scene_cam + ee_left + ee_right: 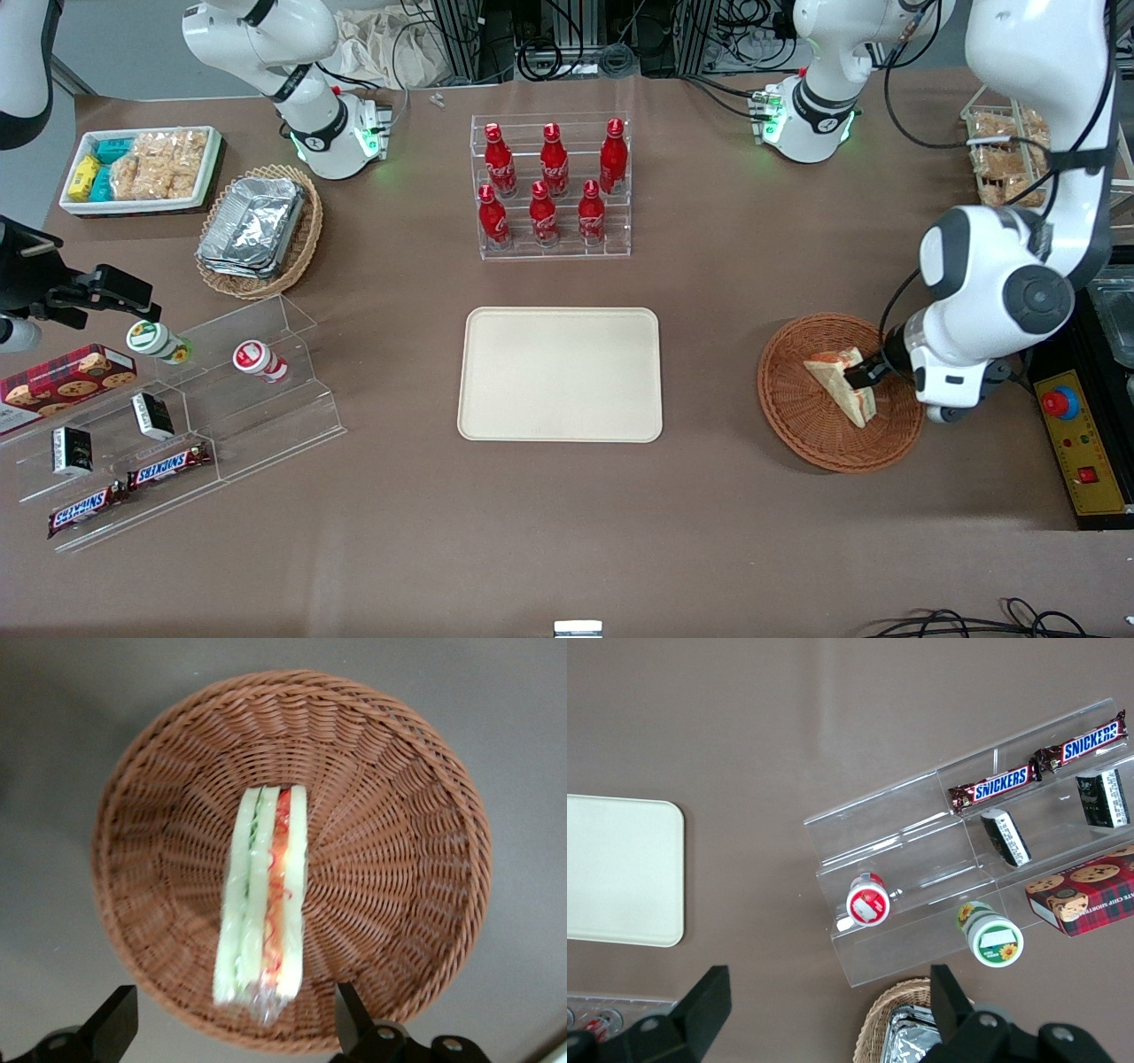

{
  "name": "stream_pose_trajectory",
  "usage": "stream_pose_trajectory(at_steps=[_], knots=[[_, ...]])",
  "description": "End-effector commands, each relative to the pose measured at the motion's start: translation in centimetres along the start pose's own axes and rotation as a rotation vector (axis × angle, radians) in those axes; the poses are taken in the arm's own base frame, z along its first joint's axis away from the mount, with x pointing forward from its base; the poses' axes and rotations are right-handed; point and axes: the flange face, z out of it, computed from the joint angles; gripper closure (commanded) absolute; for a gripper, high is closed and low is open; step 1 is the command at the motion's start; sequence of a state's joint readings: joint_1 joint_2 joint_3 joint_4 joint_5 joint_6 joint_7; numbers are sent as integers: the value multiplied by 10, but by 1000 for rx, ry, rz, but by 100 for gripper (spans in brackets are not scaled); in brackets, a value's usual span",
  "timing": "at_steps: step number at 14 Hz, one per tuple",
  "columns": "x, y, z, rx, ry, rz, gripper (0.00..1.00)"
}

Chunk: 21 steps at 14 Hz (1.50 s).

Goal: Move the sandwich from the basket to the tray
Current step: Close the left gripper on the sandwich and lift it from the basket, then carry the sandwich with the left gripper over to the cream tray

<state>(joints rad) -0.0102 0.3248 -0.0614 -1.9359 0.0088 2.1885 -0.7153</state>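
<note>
The sandwich (831, 370), a white-bread wedge with red-orange filling, lies in the reddish-brown woven basket (784, 399) toward the working arm's end of the table. My left gripper (861, 376) is well above the basket, not yet down at the sandwich. In the left wrist view the gripper (234, 994) is open, with its fingers wide apart on either side of the wrapped sandwich (266, 886) and not touching it. The basket (399, 859) fills that view. The beige tray (560, 374) lies bare at the table's middle and also shows in the right wrist view (620, 868).
A clear rack of red bottles (551, 186) stands farther from the front camera than the tray. A yellow control box (1076, 443) sits beside the basket. A tan basket with foil trays (257, 232), a white snack bin (142, 168) and an acrylic snack shelf (177, 416) stand toward the parked arm's end.
</note>
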Motion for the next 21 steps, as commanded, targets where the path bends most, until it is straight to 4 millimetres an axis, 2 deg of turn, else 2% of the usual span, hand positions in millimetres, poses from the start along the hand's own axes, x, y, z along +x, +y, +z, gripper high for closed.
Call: stream_pose_trajectory(at_steps=[1,2,4,6,10,11,12,13,14,15,16,17,19,20,21], knots=[[-12,10,24,-21,35,-21,0],[-12,13,26,-37,51,-35,0],[-23,21,46,-19,32,-22,0],[-25,18,54,-7,21,-19,0],[-24,9,54,20,29,3,1],[-23,8,59,31,32,11,6],[-17,2,63,39,35,7,31],[-16,2,63,40,36,7,67],[-14,2,59,35,42,5,95],[-14,2,56,32,47,9,100],[-10,-3,50,35,51,1,100],[-10,-4,30,30,63,7,100],[-16,-3,-26,64,34,62,100],[-20,5,-51,71,13,82,100],[-33,22,-71,74,-1,107,100]])
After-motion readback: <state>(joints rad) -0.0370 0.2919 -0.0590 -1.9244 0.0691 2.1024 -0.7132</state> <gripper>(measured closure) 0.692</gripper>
